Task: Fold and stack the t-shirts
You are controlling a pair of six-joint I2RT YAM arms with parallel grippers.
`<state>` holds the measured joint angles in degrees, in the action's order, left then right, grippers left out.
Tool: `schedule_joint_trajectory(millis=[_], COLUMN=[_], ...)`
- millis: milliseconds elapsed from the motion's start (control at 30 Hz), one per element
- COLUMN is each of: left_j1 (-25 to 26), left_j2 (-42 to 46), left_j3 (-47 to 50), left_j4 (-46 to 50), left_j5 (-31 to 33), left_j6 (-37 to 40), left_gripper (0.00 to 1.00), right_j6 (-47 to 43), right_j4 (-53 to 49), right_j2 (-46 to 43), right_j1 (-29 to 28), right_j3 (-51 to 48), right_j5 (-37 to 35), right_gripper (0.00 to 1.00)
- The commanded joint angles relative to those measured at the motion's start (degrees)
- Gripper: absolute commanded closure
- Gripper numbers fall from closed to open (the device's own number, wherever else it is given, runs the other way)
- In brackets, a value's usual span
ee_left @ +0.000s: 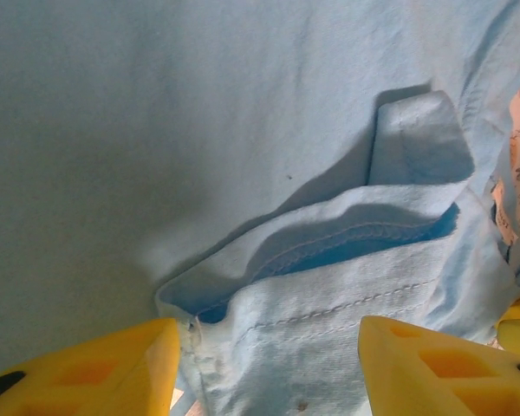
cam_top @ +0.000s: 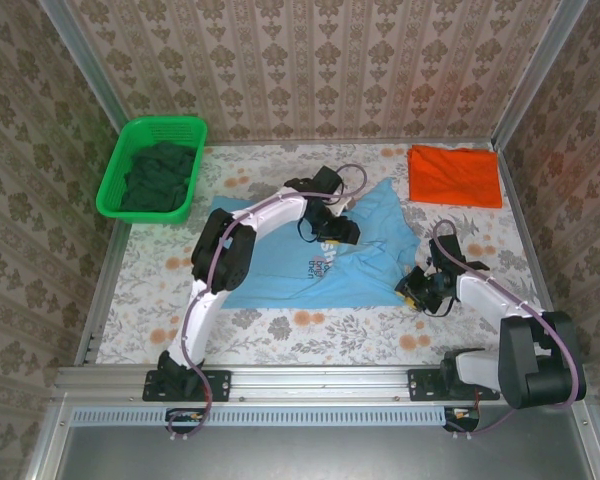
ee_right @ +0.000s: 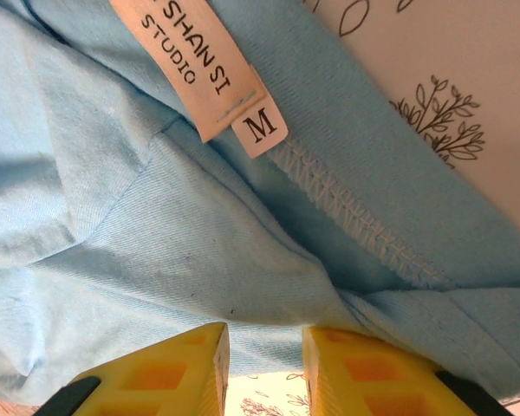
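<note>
The light blue t-shirt (cam_top: 270, 270) lies spread and rumpled in the middle of the table, print facing up. My left gripper (cam_top: 338, 230) is down on its upper middle. In the left wrist view the yellow fingers (ee_left: 121, 364) of that gripper (ee_left: 269, 347) stand wide apart, with a stitched sleeve hem (ee_left: 329, 286) between them. My right gripper (cam_top: 412, 290) is at the shirt's near right corner. In the right wrist view its fingers (ee_right: 182, 364) are nearly together, and the gripper (ee_right: 264, 347) is over an edge of blue cloth (ee_right: 199, 251) below the neck label (ee_right: 204, 74). The orange-red t-shirt (cam_top: 455, 175) lies folded at the back right.
A green basket (cam_top: 165, 122) holding dark cloth (cam_top: 160, 178) stands at the back left. Metal rails and patterned walls close in the table on three sides. Bare floral tablecloth (cam_top: 310, 335) shows along the near edge, between the arm bases.
</note>
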<state>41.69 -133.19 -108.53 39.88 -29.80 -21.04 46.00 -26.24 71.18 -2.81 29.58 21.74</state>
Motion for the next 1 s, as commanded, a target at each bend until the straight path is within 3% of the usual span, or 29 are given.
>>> schedule_joint_trajectory(millis=[0,167,267,333,500,533,733,967], left_j1=[0.2,0.7,0.9,0.9,0.9,0.9,0.8,0.7], left_j2=[-0.8,-0.7,-1.6,-1.6,-1.3,-1.1,5.3,16.5], left_j3=[-0.3,0.0,-0.2,0.2,1.0,1.2,8.8,25.2], left_j4=[2.1,2.5,1.8,0.8,-0.5,-0.6,-5.5,-18.0], left_j5=[0.9,2.7,2.1,1.5,1.5,1.4,5.9,17.6], left_j6=[2.1,3.2,2.6,2.0,1.0,0.9,-0.3,-5.8], left_gripper=[0.43,0.41,0.48,0.58,0.97,1.00,1.00,1.00], right_j6=[-1.4,-1.5,-1.7,-1.7,-1.7,-1.7,-1.5,-1.5], right_j4=[-0.5,-0.9,-0.9,-1.1,-1.4,-1.5,-2.8,-3.6], right_j2=[-1.0,-1.6,-1.7,-1.6,-1.6,-1.5,-0.3,-0.2], right_j1=[0.6,0.7,0.9,1.0,1.2,1.4,2.1,2.8], right_j3=[-1.2,-1.7,-2.0,-2.0,-2.2,-2.1,-1.7,-1.7], right_j5=[0.9,0.9,0.8,0.9,0.3,0.2,-0.7,-1.2], right_gripper=[0.69,0.69,0.69,0.69,0.69,0.69,0.70,0.71])
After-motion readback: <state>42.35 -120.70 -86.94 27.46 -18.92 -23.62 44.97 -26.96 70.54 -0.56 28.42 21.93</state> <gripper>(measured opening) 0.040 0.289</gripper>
